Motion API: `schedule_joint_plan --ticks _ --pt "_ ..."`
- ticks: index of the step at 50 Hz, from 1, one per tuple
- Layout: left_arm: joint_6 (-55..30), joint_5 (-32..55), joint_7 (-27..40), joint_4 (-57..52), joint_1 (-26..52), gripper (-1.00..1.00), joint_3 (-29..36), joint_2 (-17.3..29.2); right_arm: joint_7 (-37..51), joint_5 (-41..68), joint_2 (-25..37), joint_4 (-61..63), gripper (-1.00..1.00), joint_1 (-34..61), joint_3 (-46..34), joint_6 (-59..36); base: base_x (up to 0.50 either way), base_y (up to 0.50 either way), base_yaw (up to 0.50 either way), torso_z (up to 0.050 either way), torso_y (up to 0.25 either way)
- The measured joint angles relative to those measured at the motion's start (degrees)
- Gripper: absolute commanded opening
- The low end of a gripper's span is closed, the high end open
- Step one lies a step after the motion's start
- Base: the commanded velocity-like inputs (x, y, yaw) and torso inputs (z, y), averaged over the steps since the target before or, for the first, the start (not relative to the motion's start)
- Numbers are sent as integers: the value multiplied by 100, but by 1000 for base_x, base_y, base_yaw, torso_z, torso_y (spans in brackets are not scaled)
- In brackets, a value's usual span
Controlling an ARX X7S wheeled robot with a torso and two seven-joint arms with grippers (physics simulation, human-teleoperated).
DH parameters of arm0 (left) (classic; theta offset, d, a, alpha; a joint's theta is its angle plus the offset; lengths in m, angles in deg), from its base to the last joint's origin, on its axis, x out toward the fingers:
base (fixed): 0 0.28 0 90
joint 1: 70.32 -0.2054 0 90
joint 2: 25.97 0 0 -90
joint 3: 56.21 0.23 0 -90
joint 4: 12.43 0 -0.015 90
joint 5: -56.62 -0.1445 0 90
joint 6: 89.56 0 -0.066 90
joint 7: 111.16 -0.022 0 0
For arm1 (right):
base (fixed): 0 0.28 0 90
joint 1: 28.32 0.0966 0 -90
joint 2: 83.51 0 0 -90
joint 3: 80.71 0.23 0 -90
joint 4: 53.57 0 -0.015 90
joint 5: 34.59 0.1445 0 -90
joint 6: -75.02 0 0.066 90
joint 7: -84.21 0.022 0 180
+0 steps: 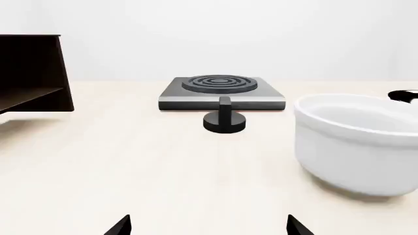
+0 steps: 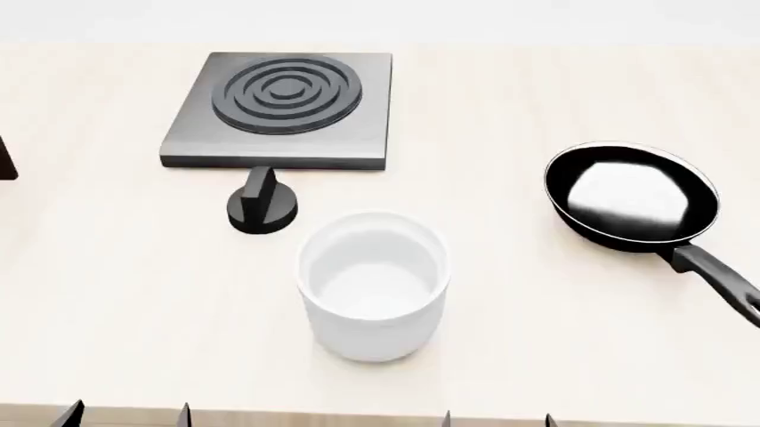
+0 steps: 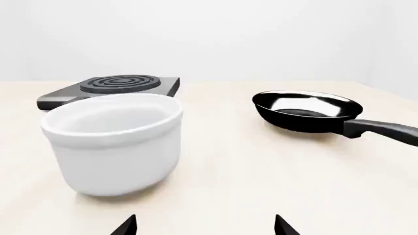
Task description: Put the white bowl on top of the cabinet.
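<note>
The white bowl (image 2: 373, 283) stands upright and empty on the pale table, near its front edge; it also shows in both wrist views (image 1: 358, 142) (image 3: 115, 141). The dark brown cabinet (image 1: 31, 73) stands at the far left, and only a sliver of it (image 2: 5, 160) shows in the head view. My left gripper (image 2: 127, 414) is open at the table's front edge, left of the bowl, holding nothing. Just right of the bowl at the front edge, my right gripper (image 2: 499, 418) is open too, with nothing between its fingers. Only the fingertips (image 1: 121, 226) (image 3: 284, 226) show.
A grey stove plate (image 2: 281, 109) with rings sits at the back, with a black knob (image 2: 262, 209) just in front of it, left of and behind the bowl. A black frying pan (image 2: 632, 196) lies at the right, its handle pointing to the front right.
</note>
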Motion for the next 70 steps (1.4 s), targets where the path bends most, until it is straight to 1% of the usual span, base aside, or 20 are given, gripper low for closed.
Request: schedule_joint_plan --ticks 21,33,49,58,66,70 --pt "-167 308 401 -7 66 100 243 231 207 113 268 64 100 -39 -367 -101 0 0 0 0 0" --pt "-256 302 797 -48 59 100 550 491 325 195 292 78 100 -46 -364 -97 0 0 0 0 0" --pt "-346 386 1136 -45 81 100 664 615 553 329 428 63 100 -40 -501 -71 0 0 0 0 0" --pt "-599 576 1514 -436 -8 100 378 664 663 461 484 94 100 -43 -528 -48 0 0 0 0 0" --pt "-840 778 2042 -873 -167 100 -183 714 779 674 523 257 100 -66 -453 -68 0 0 0 0 0" --pt "-878 951 2354 -997 -288 100 -606 703 852 797 540 368 100 -83 -386 -80 0 0 0 0 0"
